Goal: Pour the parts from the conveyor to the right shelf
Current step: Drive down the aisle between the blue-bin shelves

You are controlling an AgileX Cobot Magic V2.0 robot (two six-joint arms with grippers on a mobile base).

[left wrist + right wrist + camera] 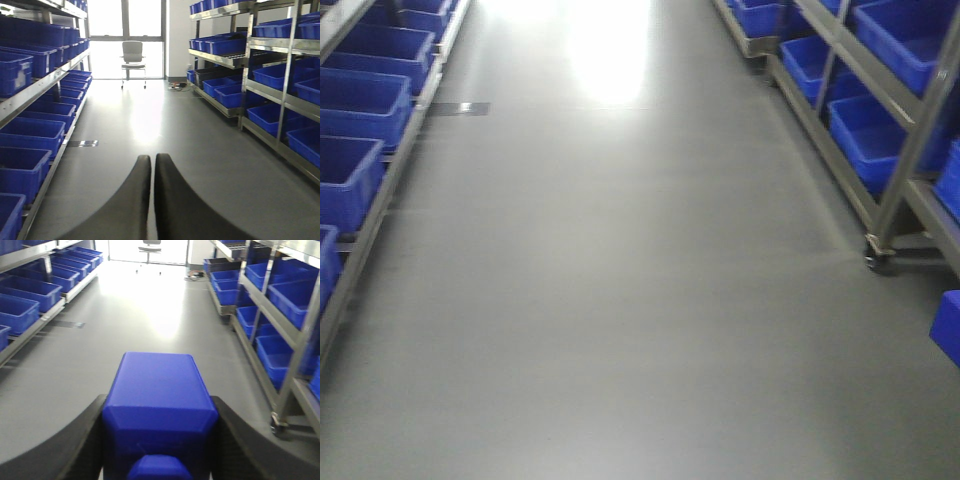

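Along the aisle floor: grey, glare at the far end
Right gripper: I have it clamped on the blue plastic block, nub at its near end
Left gripper: fingers pressed together, holding nothing
Right shelf: steel rack of blue bins, off to the block's right
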